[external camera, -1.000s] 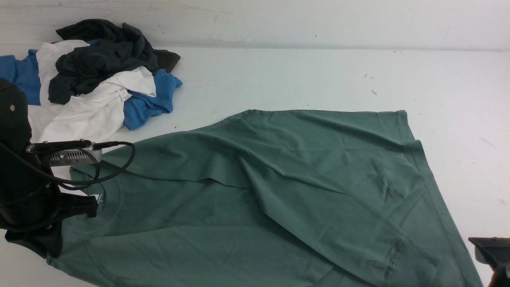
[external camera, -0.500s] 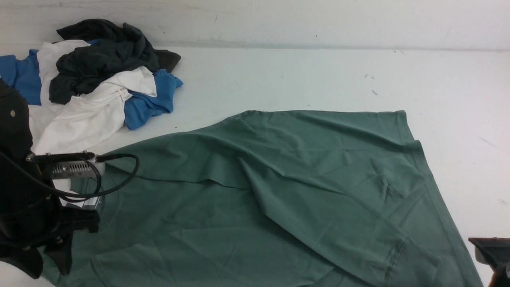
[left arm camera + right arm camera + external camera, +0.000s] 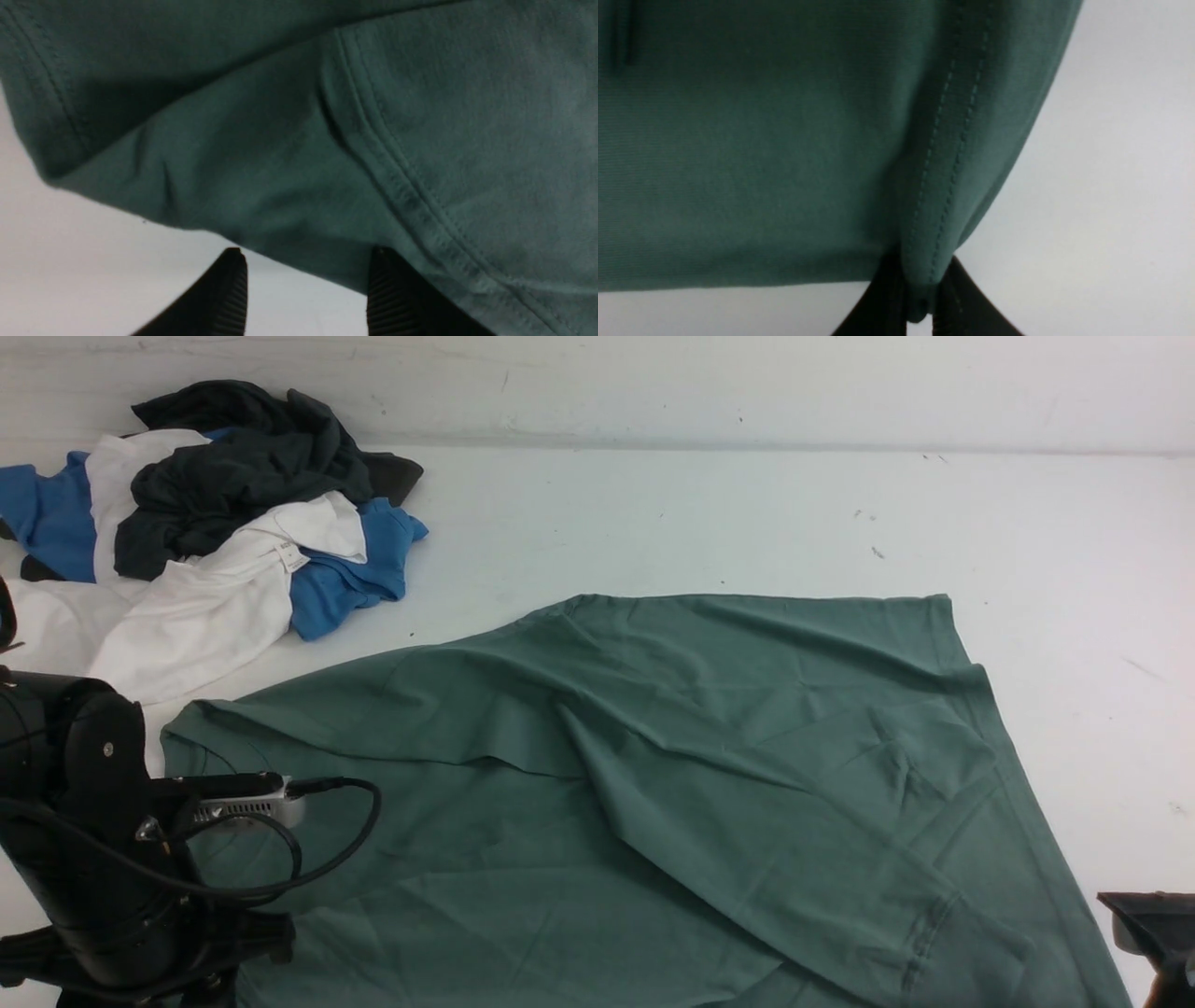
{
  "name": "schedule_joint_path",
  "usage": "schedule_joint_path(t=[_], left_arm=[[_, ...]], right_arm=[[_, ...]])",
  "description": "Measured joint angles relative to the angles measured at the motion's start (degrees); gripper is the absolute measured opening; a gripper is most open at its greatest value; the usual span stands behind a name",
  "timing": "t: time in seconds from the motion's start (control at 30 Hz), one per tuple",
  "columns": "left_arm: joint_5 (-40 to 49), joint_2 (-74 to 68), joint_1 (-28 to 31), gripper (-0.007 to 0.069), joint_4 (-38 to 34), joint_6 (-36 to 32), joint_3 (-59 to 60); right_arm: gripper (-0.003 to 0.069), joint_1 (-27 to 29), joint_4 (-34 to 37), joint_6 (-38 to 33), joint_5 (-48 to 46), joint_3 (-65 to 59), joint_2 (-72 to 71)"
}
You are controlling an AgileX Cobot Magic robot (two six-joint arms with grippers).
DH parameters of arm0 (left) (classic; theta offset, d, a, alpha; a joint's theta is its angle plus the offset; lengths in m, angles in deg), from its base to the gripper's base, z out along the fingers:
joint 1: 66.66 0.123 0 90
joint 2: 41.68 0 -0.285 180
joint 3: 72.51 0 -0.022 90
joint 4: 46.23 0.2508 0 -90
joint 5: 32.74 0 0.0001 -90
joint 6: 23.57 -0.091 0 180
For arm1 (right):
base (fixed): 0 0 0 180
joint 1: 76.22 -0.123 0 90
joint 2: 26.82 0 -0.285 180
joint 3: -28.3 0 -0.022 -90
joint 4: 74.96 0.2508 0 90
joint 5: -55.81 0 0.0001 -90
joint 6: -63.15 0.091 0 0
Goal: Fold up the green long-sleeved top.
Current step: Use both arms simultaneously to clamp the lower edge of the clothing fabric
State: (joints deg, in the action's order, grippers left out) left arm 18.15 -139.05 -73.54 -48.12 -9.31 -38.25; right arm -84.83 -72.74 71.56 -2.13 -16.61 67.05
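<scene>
Your left hand: apart, 7 o'clock, holding nothing; right hand: clamped on green long-sleeved top, 5 o'clock hem, probably anchoring it.

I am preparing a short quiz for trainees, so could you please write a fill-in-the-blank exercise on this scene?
1. The right gripper is ____ on the green top at its hem.
2. The left gripper stands ____, gripping nothing.
3. The far pile holds dark, white and ____ garments.
Missing: shut; open; blue.
</scene>
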Motion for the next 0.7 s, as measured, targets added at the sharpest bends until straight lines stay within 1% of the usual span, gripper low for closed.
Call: schedule_joint_path(t=[0.1,0.23,0.33,0.4,0.5,0.53,0.63,0.7], left_arm=[[0.1,0.0,0.0,0.0352,0.0,1.2,-0.6],[1.3,0.0,0.0,0.0401,0.2,3.2,-1.8],[2.7,0.0,0.0,0.0442,0.2,3.5,-0.9],[3.1,0.0,0.0,0.0455,0.2,3.9,0.6],[1.4,-0.2,0.0,0.0462,0.2,4.8,2.0],[-0.6,-0.7,0.0,0.0462,0.2,5.7,2.2],[-3.0,-1.3,0.0,0.0462,-0.6,7.7,2.2],[-3.0,-1.4,0.0,0.0462,-0.9,8.5,2.2]], right_arm=[[0.0048,0.0,0.0,0.0,0.0,0.0,0.0],[0.0048,0.0,0.1,0.0,0.0,0.0,0.0],[0.0048,0.0,0.1,0.0,0.0,0.0,0.0],[0.0048,0.0,0.1,0.0,0.0,0.0,0.0],[0.0048,0.0,0.1,0.0,0.0,0.0,0.0],[0.0048,0.0,0.1,0.0,0.0,0.0,0.0],[0.0048,0.0,0.1,0.0,-0.1,0.0,0.0],[0.0048,0.0,0.1,0.0,-0.1,0.0,0.0]])
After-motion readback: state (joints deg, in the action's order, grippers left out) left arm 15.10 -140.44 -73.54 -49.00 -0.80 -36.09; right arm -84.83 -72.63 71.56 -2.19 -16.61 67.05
